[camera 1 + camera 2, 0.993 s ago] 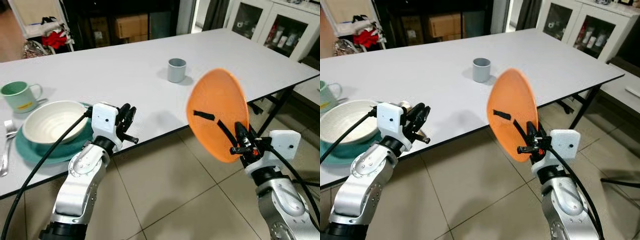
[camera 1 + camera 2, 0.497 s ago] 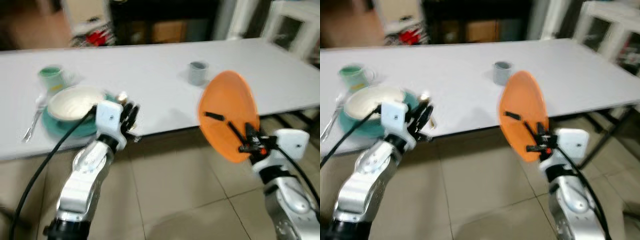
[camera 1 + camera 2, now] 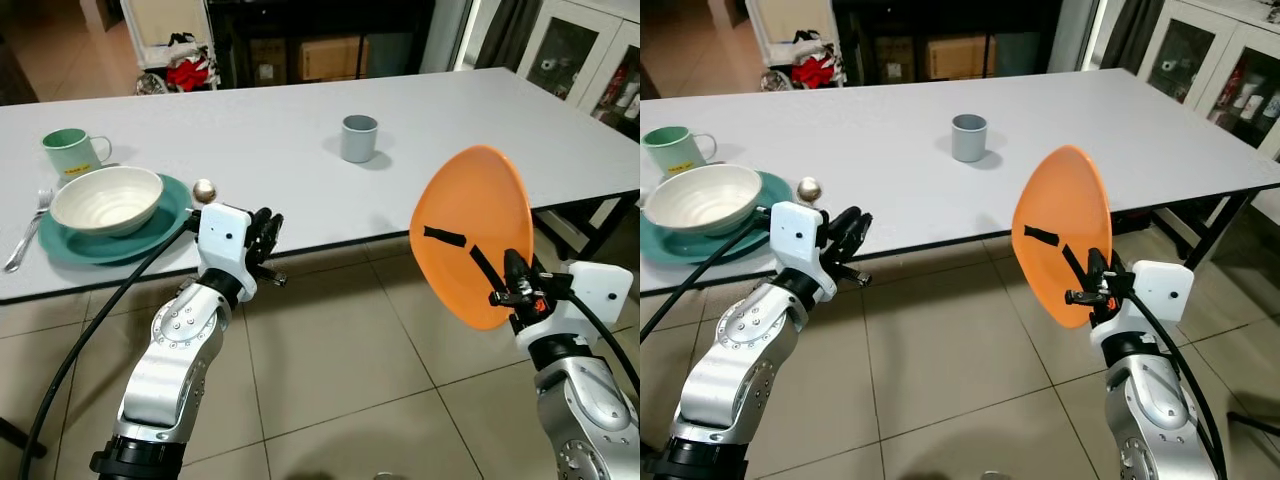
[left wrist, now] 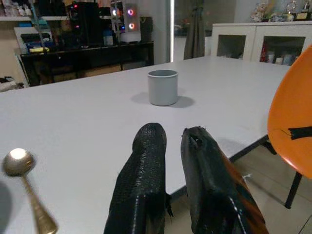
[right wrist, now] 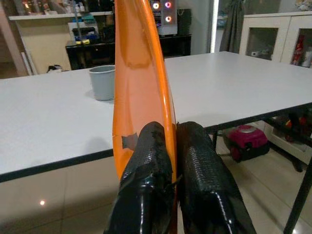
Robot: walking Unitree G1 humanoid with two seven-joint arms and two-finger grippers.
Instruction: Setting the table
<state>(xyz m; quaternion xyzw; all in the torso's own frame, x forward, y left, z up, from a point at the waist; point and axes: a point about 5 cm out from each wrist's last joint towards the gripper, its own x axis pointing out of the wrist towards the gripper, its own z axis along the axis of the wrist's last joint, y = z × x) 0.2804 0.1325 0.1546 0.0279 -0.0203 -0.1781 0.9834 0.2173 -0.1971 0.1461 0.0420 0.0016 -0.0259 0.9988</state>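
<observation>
A long white counter (image 3: pixel 250 150) over tiled floor carries a grey cup (image 3: pixel 359 138). The right pincer (image 3: pixel 512 285), off its edge, is clamped on an upright orange plate (image 3: pixel 470 225); the left pincer (image 3: pixel 262 240), fingers together, hovers at the rim

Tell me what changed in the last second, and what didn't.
Mostly the camera shifted: the white table now sits farther off, with more floor in view. No object moved on it. The right claw still grips the orange plate upright beside the table; the left claw stays empty at the table's edge near the bowl.
</observation>
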